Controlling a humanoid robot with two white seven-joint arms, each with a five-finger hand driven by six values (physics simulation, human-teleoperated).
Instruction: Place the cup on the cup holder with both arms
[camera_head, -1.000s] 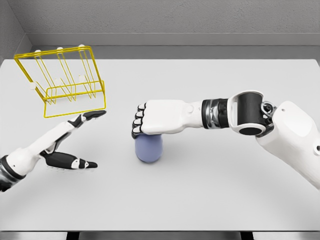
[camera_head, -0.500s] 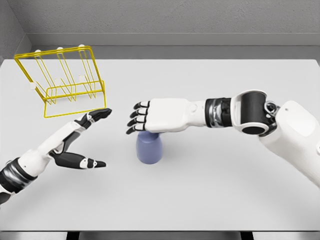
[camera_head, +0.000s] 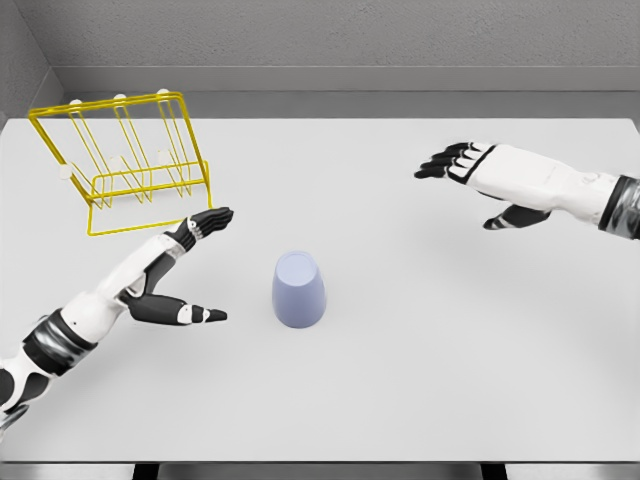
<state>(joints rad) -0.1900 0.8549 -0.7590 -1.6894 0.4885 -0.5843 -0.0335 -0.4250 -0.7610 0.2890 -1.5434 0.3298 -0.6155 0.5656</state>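
Head view. The cup, pale lavender-blue, stands on the white table slightly left of the frame centre and below it. Its wider end appears to rest on the table, with the narrower flat end tilted toward the camera. Nothing touches it.

The cup holder, a yellow wire rack with white-tipped upright pegs, stands in the upper left of the frame, well apart from the cup.

The left hand enters from the lower left. Its fingers are extended and held loosely together, pointing toward the upper right, with the thumb spread wide below them and pointing at the cup. The hand holds nothing. Its fingertips lie just to the right of the front right corner of the cup holder; whether they touch it cannot be determined. The thumb tip is near the cup but clear of it.

The right hand enters from the right edge in the upper right of the frame. Its fingers are extended and spread, pointing left, thumb hanging below the palm. It holds nothing and is well apart from the cup.
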